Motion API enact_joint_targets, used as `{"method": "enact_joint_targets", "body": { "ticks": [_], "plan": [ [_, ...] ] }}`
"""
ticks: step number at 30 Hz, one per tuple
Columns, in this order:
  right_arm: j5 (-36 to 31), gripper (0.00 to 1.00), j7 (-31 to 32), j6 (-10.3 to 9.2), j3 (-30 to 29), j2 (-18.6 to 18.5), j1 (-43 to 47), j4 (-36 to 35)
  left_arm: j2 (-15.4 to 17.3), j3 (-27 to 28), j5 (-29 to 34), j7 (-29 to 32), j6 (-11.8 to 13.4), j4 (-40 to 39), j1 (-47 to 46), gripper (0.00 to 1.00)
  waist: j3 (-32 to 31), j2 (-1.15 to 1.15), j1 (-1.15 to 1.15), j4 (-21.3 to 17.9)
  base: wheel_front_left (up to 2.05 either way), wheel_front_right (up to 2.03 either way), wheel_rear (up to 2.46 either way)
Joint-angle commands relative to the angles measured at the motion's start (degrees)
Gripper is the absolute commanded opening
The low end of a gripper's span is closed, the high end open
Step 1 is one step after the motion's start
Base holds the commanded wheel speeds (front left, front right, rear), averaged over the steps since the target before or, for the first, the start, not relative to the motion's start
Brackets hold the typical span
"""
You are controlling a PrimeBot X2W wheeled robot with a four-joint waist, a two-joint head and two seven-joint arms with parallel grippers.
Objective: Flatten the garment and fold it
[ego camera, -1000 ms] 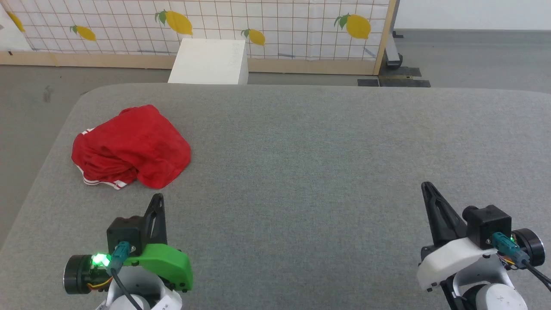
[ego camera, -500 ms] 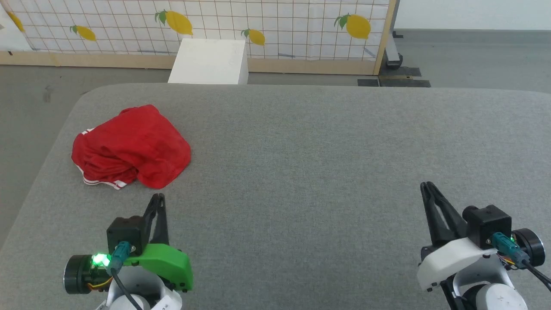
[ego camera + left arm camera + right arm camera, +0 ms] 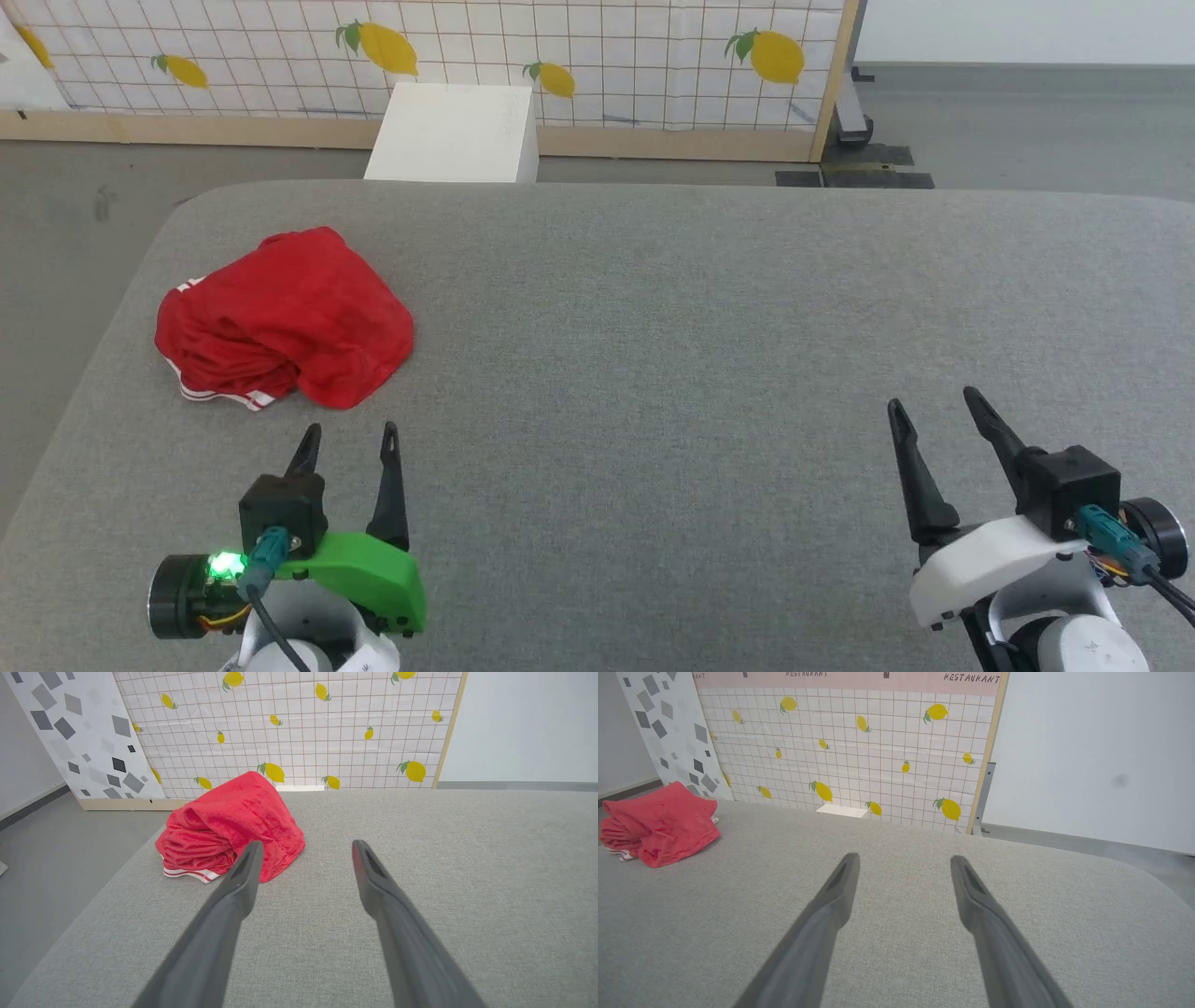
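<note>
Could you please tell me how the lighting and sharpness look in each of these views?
Head view: soft, even light; the garment casts barely any shadow on the table, no glare. Left wrist view: garment sharp, the left gripper blurs toward the lens. Right wrist view: the right gripper likewise soft close up.

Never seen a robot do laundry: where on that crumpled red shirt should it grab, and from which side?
Likely the striped edge poking out low on the near side of the garment: a thin free lip, the rest is a rounded heap. The open left gripper sits just before it, so come in low from there.
</note>
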Motion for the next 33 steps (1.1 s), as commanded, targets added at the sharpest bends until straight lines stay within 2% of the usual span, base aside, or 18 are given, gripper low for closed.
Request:
{"method": "enact_joint_targets", "body": {
  "ticks": [1, 33],
  "plan": [
    [0.76, 1.0, -0.77, -0.01, -0.28, 0.02, 0.46, 0.26, -0.02, -0.25, -0.33, -0.59, 0.29, 0.34, -0.14, 1.0, 0.02, 0.0, 0.0, -0.01, 0.0, 0.0, 0.0],
    [3.09, 1.0, -4.55, -0.03, -3.21, 0.06, 1.53, 0.91, -0.05, -2.02, -1.89, -4.35, 0.98, 3.17, -0.79, 1.0, 0.18, 0.0, 0.0, -0.14, 0.0, 0.0, 0.0]
  ]
}}
